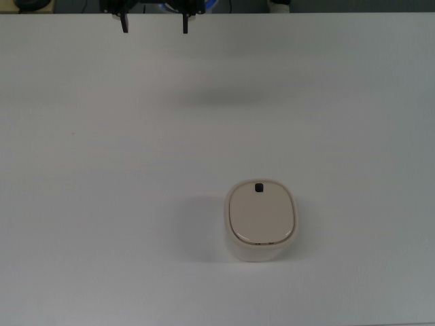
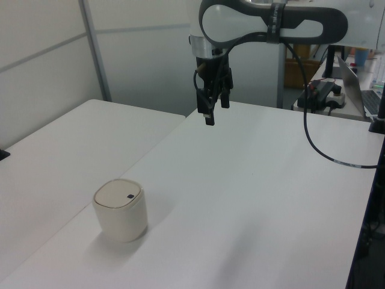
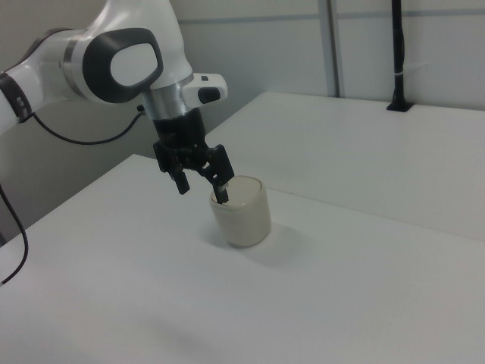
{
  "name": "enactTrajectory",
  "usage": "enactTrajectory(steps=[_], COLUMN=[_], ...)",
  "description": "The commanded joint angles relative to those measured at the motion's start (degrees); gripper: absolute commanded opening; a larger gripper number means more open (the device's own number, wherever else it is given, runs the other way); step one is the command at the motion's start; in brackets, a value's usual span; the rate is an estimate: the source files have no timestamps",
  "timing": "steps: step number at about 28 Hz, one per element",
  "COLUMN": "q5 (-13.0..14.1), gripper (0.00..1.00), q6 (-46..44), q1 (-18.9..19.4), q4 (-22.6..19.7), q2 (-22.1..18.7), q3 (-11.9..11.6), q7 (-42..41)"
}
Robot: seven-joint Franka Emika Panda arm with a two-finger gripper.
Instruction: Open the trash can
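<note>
Claw spread wide, both black fingers pointing down, nothing between them, nothing touched; hanging in the air above the white table, carried by the white arm. Seen at the top view's upper edge, and in the left view high over the far part of the tabletop. Trash can standing upright on the table, well apart from the claw: in the top view below it and off to the top view's right; in the left view lower and toward the left view's left. In the right view, claw overlapping the can only by line of sight, not by contact. Beige lid flat and closed. Long axis of the rounded can running up and down in the top view, black button at the rim end nearest the claw, opposite end facing away from it.
</note>
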Motion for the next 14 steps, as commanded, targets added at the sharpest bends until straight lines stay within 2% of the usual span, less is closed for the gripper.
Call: enactTrajectory(steps=[1, 3, 4, 5, 6, 7, 8, 14], q5=[0.07, 0.07, 0.07, 0.07, 0.24, 0.33, 0.33, 0.33], gripper=[1.00, 0.98, 0.87, 0.71, 0.34, 0.15, 0.00, 0.00], q6=[-2.70, -2.63, -2.54, -2.45, -2.19, -2.10, -2.10, -1.92], q1=[0.03, 0.03, -0.06, -0.06, -0.06, -0.06, -0.06, -0.06], q4=[0.08, 0.08, -0.01, -0.01, -0.09, -0.10, -0.10, -0.18], q2=[-0.55, -0.38, -0.38, -0.38, -0.20, -0.20, -0.11, -0.02], q3=[-0.14, -0.14, -0.14, -0.14, -0.14, -0.14, -0.14, -0.14], q7=[-0.91, -1.18, -1.27, -1.45, -2.23, -2.50, -2.59, -2.68])
